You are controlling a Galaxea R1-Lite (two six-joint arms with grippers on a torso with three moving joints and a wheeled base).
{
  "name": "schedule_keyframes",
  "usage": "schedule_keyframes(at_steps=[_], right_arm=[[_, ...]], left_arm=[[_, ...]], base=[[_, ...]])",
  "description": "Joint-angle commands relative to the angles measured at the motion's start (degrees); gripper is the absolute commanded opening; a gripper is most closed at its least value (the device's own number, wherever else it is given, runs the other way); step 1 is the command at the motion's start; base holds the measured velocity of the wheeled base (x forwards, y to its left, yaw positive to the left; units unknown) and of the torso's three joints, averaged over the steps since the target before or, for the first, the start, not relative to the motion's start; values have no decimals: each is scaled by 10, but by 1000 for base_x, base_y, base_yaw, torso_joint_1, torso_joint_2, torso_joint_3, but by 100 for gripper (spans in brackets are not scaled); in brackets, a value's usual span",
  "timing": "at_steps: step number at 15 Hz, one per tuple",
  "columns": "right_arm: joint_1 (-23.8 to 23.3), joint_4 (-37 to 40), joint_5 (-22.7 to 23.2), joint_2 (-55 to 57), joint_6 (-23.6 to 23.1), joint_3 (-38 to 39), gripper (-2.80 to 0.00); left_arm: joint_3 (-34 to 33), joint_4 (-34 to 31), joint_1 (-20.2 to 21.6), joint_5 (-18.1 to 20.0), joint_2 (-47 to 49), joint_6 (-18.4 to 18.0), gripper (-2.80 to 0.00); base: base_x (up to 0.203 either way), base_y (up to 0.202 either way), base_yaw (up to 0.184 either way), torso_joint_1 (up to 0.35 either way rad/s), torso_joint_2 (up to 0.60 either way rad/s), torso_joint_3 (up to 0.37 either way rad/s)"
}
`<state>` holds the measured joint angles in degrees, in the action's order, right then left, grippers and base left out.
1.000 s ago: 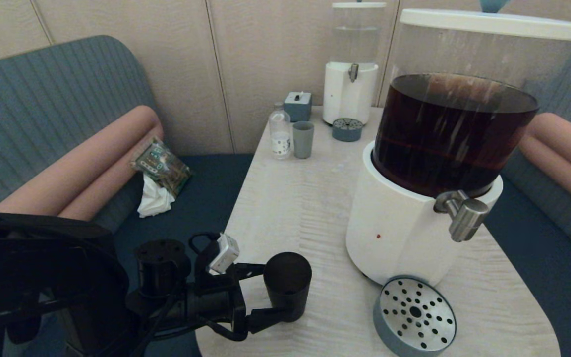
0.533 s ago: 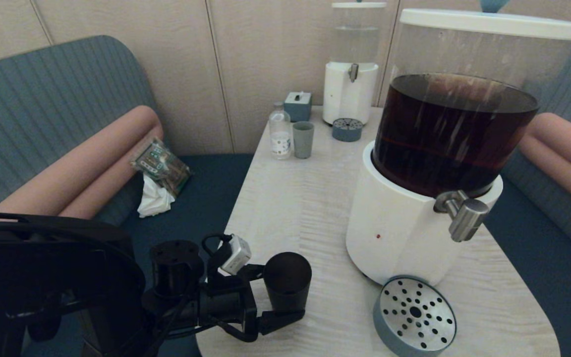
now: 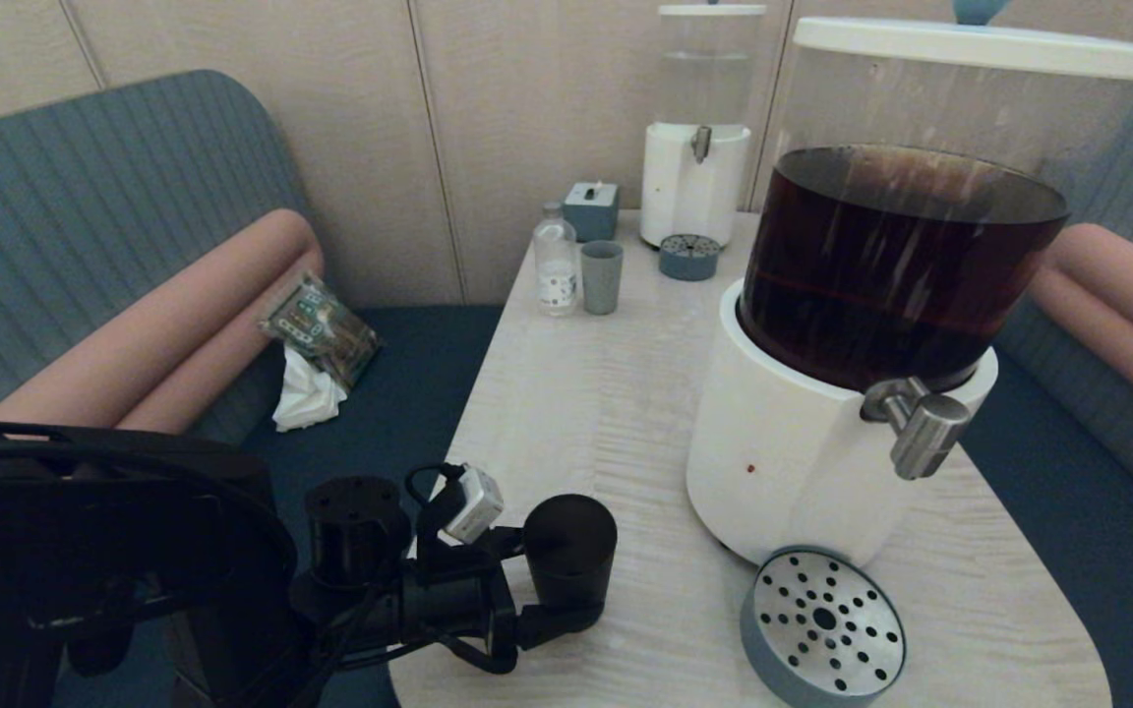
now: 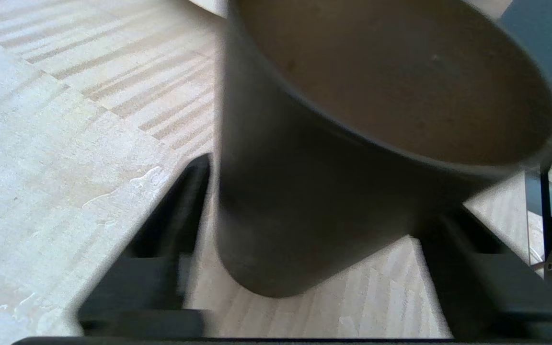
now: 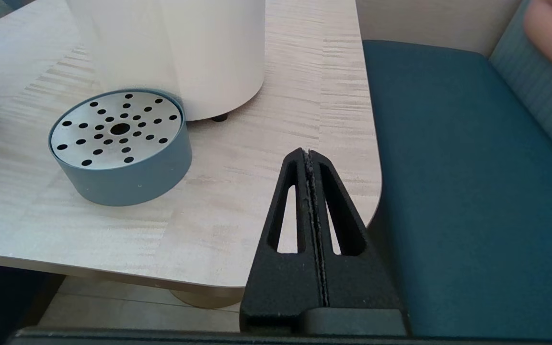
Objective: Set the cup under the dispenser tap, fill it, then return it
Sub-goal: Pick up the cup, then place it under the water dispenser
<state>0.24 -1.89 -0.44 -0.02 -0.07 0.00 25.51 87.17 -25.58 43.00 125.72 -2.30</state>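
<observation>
Left of the dispenser base, at the table's near edge: cup between our left fingers.

We see the left gripper (image 3: 566, 575) straddling the cup (image 3: 571, 556), one finger on each side; the wrist view leaves a slight gap, so a firm clamp is doubtful. Cup upright on the table (image 3: 586, 413), well apart from the dispenser tap (image 3: 921, 428) and the drip tray (image 3: 822, 624) beneath it. Right gripper (image 5: 310, 191) parked off the table's corner beyond the tray, fingers pressed together, holding nothing. Risks, in our judgement: matte taper slipping through a loose pinch on lifting; cup clipping the dispenser base (image 3: 783, 462) in transit.
</observation>
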Motion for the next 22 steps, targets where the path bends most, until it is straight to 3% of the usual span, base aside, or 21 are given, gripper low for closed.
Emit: schedule_keyframes(at_steps=[1, 7, 12, 15, 22], right_arm=[[0, 0, 0, -2, 0, 5, -280], [0, 0, 0, -2, 0, 5, -280], [0, 0, 0, -2, 0, 5, -280], [0, 0, 0, -2, 0, 5, -280], [0, 0, 0, -2, 0, 5, -280]], left_arm=[[0, 5, 0, 2, -6, 1, -280], [0, 5, -18, 2, -30, 4, -280], [6, 5, -108, -3, -109, 28, -280], [67, 5, -146, -6, -100, 44, -280], [198, 5, -203, -79, -5, 59, -280]], base=[[0, 0, 0, 0, 0, 0], [0, 0, 0, 0, 0, 0], [0, 0, 0, 0, 0, 0], [0, 0, 0, 0, 0, 0], [0, 0, 0, 0, 0, 0]])
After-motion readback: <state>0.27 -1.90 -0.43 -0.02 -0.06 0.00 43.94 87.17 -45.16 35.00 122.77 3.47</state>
